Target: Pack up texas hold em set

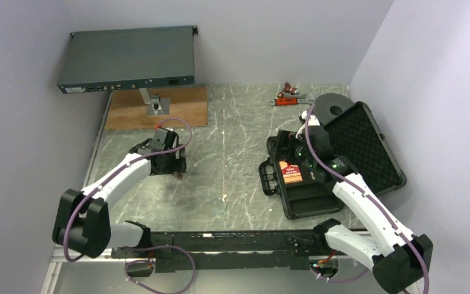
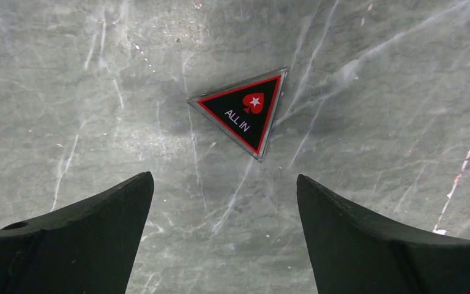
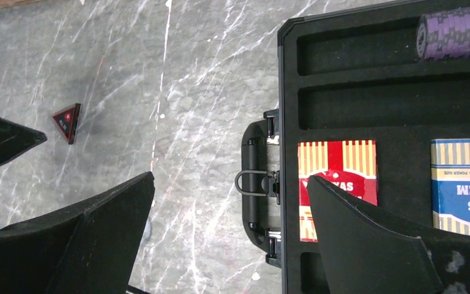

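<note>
The black case (image 1: 306, 202) lies open at the right, its foam lid (image 1: 361, 144) laid back. Inside it, the right wrist view shows a red card box (image 3: 336, 165), a blue-white card box (image 3: 462, 184) and a purple chip stack (image 3: 459, 33). My right gripper (image 3: 230, 177) hangs open above the case's handle side (image 3: 254, 184), holding nothing. The red triangle (image 2: 245, 113) marked ALL IN lies flat on the table. My left gripper (image 2: 223, 177) is open just short of it, not touching it. A clear disc (image 1: 219, 204) rests on the table near the front.
A grey rack unit (image 1: 128, 58) stands on a post over a wooden board (image 1: 156, 107) at the back left. A red-handled tool (image 1: 290, 95) and a black ring-shaped spool (image 1: 333, 107) lie behind the case. Walls close in on both sides.
</note>
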